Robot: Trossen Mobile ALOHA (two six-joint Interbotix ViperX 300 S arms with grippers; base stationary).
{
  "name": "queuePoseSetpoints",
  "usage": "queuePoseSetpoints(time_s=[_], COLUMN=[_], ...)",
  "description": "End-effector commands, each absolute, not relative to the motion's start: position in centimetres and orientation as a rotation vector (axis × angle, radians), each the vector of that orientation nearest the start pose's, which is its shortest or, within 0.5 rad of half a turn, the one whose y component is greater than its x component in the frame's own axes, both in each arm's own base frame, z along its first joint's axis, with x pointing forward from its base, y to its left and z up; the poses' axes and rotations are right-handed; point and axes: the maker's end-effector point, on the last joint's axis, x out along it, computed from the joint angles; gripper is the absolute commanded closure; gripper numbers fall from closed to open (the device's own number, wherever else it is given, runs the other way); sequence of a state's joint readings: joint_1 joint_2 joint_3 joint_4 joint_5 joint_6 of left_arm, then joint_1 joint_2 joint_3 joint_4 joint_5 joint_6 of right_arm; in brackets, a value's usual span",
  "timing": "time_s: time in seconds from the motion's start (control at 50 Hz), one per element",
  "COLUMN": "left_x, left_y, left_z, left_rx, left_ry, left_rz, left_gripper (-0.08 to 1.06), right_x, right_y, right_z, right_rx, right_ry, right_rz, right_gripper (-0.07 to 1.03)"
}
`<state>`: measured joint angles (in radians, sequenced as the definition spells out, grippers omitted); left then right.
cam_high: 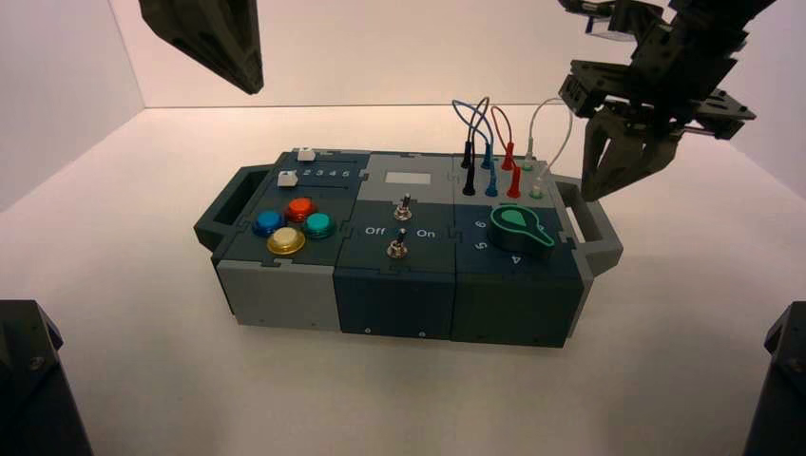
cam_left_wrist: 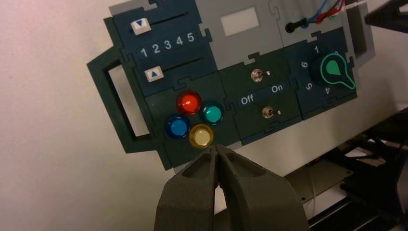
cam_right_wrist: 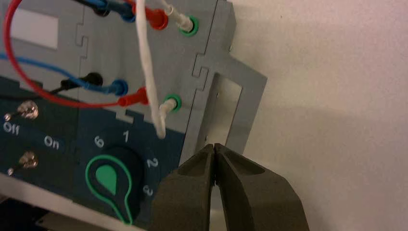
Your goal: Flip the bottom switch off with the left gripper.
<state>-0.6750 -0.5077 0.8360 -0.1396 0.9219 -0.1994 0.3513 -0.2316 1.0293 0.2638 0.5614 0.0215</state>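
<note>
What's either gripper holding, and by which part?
Nothing: the left gripper's fingers are closed on themselves beyond the yellow button; the right's likewise, by the box's right handle.

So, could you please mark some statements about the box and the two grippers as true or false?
1. The left gripper is pinching the bottom switch. False: its closed fingertips are away from the switch, beside the yellow button.
2. The right gripper is near the box's right end. True.
3. The green knob is left of the two switches. False: it is to their right.
4. The red button is behind the yellow one. True.
5. Both white sliders are at the box's left part. True.
</note>
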Motion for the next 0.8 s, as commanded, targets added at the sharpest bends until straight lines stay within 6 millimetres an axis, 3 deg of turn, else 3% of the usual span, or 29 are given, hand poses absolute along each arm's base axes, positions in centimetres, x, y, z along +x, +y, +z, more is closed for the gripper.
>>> queuePoseSetpoints(time_s=[0.02,0.36,0.8], left_x=[18.2,17.4,14.8], left_y=[-17.9,-19.2,-22.7], left_z=[15.9,15.2,13.9], left_rx=[0.103,0.078,0.041], left_ry=[1.293,1.337,1.415], left_rz=[-0.514,-0.523,-0.518], left_gripper=[1.01,1.01,1.01], right_x=[22.3,22.5,23.1], right_y=[10.8,10.7,11.1], right_z=[4.3,0.9,0.9], right_rx=[0.066,0.042,0.043], right_ry=[1.371,1.437,1.429], right_rz=[0.239,0.21,0.214], right_gripper=[0.99,0.99,0.99])
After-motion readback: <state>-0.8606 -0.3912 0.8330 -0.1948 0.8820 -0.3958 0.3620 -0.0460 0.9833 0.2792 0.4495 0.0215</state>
